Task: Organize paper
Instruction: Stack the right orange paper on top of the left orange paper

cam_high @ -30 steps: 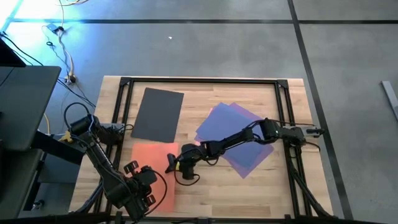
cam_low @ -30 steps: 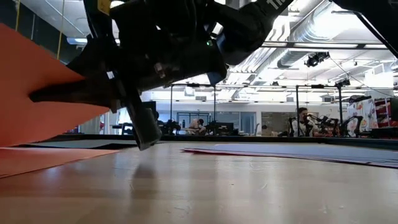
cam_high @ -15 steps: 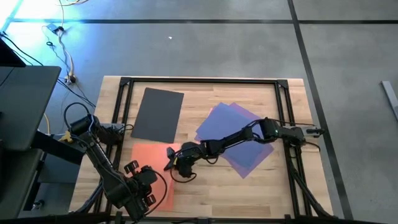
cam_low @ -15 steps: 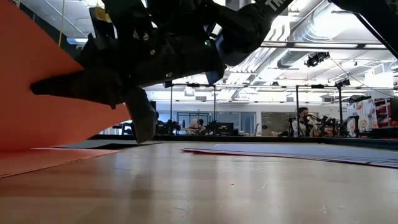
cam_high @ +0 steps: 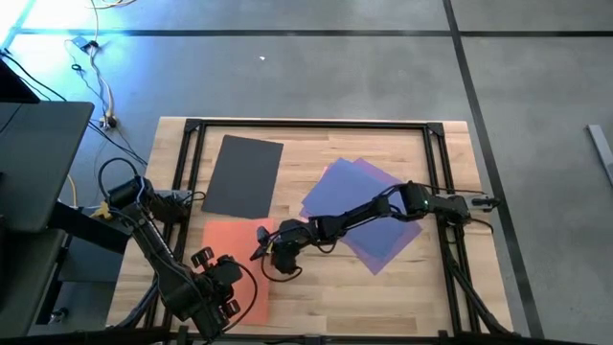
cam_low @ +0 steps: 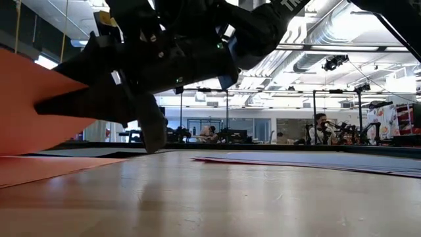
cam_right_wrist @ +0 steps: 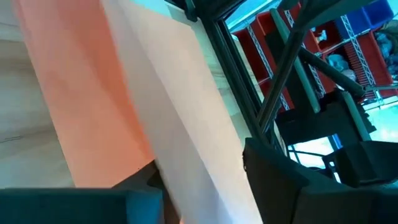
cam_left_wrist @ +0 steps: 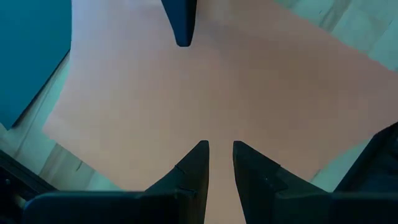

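Low view shows the right gripper (cam_low: 49, 82) with fingers spread around the orange sheet's (cam_high: 230, 251) lifted edge, sheet running leftward; left gripper (cam_left_wrist: 217, 155), slightly parted, holds nothing above it.

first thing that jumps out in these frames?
The right gripper, reaching across mid-table, jaws parted at the edge of the orange sheet, whose edge stands lifted off the table in the low view. The left gripper hovers over that sheet's near end. A dark grey sheet lies behind it; blue and purple sheets overlap on the right.
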Tool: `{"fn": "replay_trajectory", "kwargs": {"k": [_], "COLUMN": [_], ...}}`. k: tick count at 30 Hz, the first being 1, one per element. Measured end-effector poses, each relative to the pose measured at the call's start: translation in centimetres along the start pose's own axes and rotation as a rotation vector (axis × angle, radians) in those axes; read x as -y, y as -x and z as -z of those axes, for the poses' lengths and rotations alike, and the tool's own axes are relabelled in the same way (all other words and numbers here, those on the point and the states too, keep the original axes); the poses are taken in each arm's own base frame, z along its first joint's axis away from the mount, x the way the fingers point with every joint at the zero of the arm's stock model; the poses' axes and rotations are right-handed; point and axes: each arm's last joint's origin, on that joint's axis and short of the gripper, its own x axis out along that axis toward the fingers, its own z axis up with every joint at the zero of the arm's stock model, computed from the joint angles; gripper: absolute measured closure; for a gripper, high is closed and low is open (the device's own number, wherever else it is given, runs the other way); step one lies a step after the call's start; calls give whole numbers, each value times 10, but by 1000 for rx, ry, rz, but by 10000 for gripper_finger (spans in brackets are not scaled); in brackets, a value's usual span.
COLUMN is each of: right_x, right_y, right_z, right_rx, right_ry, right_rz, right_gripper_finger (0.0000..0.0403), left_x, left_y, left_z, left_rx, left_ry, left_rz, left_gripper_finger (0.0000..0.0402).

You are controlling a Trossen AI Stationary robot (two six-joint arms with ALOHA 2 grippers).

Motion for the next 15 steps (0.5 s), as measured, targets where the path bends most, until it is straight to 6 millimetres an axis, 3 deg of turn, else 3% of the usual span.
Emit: {"fn": "replay_trajectory", "kwargs": {"k": [15], "right_x": [-2], "right_y": [0], "right_z": [-1], "right_rx": [-1], "right_ry": [-1], "right_rz": [-12], "right_gripper_finger": [245], "left_x": [0], "left_y": [0], "left_z": [0], "left_rx": [0], "left_ry": [0], "left_rz": [-1], "left_gripper_finger": [349]}}
